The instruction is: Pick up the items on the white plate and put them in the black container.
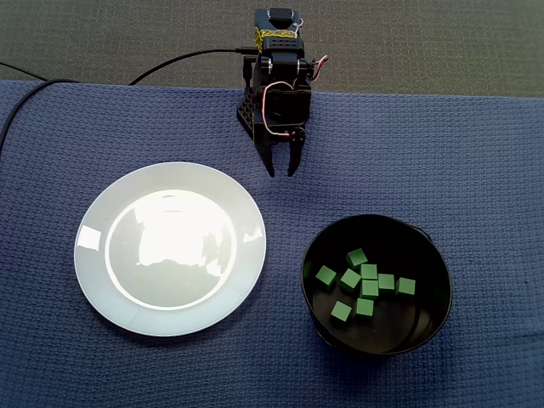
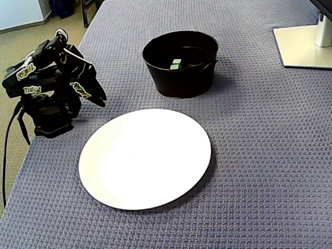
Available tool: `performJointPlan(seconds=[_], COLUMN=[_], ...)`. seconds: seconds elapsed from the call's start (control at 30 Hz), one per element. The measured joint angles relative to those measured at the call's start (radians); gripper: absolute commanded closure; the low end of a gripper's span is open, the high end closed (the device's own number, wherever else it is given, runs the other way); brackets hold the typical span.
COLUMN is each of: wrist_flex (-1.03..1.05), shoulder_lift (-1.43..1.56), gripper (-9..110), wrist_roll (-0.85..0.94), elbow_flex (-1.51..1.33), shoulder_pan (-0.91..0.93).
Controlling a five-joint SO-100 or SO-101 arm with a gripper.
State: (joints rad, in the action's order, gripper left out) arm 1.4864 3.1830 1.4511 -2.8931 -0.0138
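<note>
Inside the black container (image 2: 181,83) its wall hides most green cubes (image 2: 176,64); the end effector (image 1: 282,172) gapes narrowly.

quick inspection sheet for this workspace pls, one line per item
surface: blue waffle cloth, flat, covering the table
job's things: white plate empty; black container holding several green cubes
clutter: pale stand base on a corner of the cloth
hand: on the arm folded back at the cloth's edge, fingers slightly apart, holding nothing
cables: black cable runs from the arm across the carpet; thin wires looped on the arm
surroundings: grey carpet beyond the cloth
</note>
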Motion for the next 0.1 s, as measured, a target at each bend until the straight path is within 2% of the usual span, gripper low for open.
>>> performJointPlan(seconds=[0.1], wrist_flex=[0.000], shoulder_lift=[0.000], gripper=[98], wrist_roll=[0.000], elbow_flex=[0.000], shoulder_pan=[0.000])
